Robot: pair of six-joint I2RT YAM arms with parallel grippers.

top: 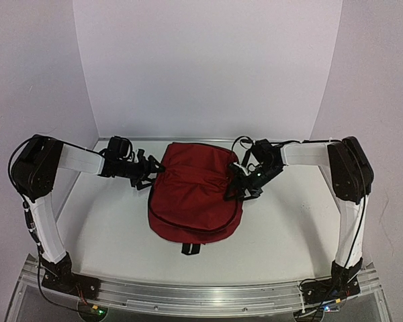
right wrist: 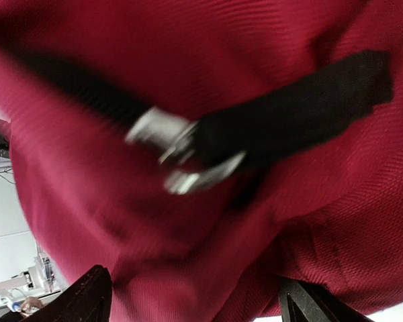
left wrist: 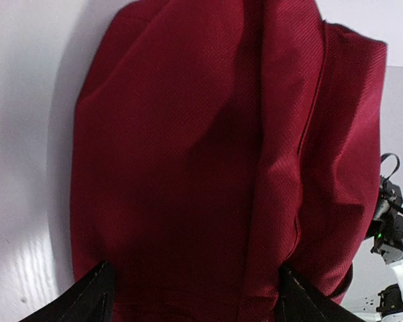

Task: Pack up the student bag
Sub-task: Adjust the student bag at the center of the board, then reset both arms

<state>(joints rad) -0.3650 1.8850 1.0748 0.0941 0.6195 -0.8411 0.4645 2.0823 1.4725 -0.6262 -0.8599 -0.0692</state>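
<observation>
Left pincer (top: 153,174) spread apart at the upper-left edge of the student bag (top: 191,198); right pincer (top: 236,189) likewise apart, at its right edge, red fabric between the fingers. White table (top: 289,228), open room lower left and lower right. Bag flat at centre frame. Blurred black strap (right wrist: 295,114) with silvery buckle (right wrist: 188,157) in right wrist view.
</observation>
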